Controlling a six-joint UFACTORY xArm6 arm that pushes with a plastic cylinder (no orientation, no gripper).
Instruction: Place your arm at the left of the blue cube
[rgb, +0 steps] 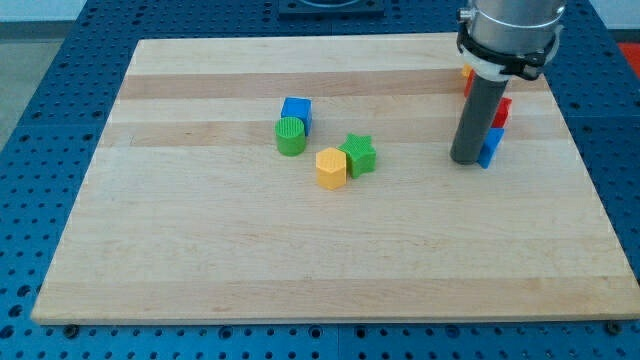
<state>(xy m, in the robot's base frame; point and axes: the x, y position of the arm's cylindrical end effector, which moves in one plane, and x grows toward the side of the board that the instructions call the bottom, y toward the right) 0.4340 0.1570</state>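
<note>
A light wooden board (330, 250) lies flat. Near its middle sit four blocks close together: a blue cube (297, 111), a green round block (290, 135) touching its front, a yellow block (331, 168), and a green star (359, 154) right beside it. At the view's right sit red blocks (502, 111) and a blue block (491, 146).

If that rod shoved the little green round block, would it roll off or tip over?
Probably neither. The green cylinder stands upright on its flat end, so it should slide, not roll. It looks squat, so tipping seems unlikely. It appears to touch the blue cube, which might shift too. My tip is far to the view's right.
</note>
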